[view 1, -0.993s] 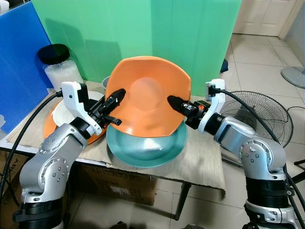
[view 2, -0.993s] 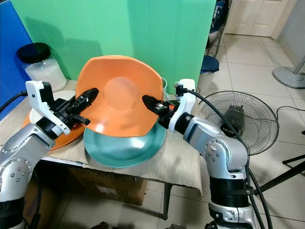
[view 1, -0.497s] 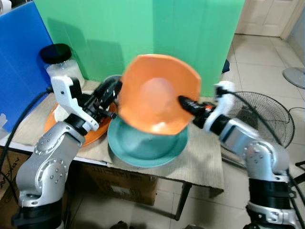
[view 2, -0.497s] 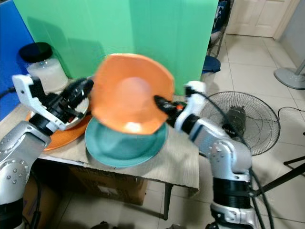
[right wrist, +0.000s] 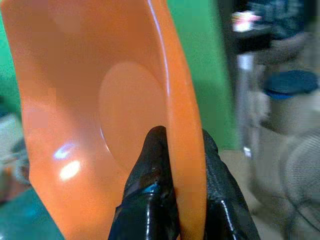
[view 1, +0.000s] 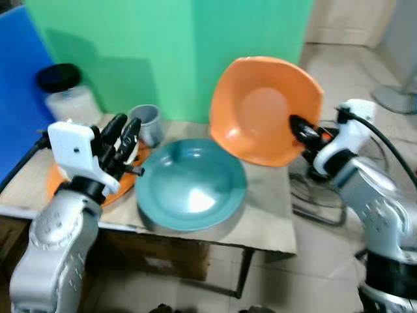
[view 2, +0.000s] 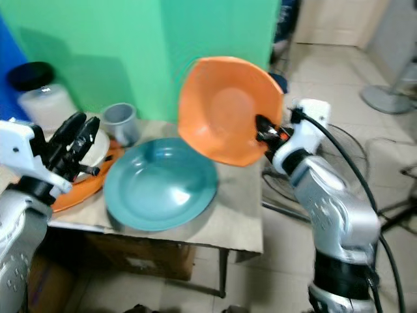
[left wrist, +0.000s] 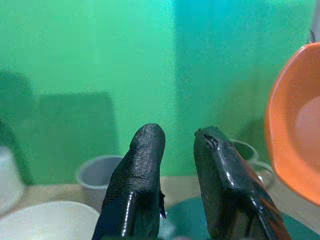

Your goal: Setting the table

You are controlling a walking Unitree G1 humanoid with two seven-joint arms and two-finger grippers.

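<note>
Once released by left end effector — orange bowl rightward, aloft.

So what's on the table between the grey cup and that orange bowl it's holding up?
In the left eye view, the teal bowl separates the grey cup from the orange bowl.

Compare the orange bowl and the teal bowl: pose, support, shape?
The orange bowl is tipped on edge in the air, its rim pinched by the right end effector; the teal bowl lies flat on the table, untouched. The orange bowl's rim looks squarish with rounded corners; the teal bowl's is round. Both are wide, shallow and empty.
</note>
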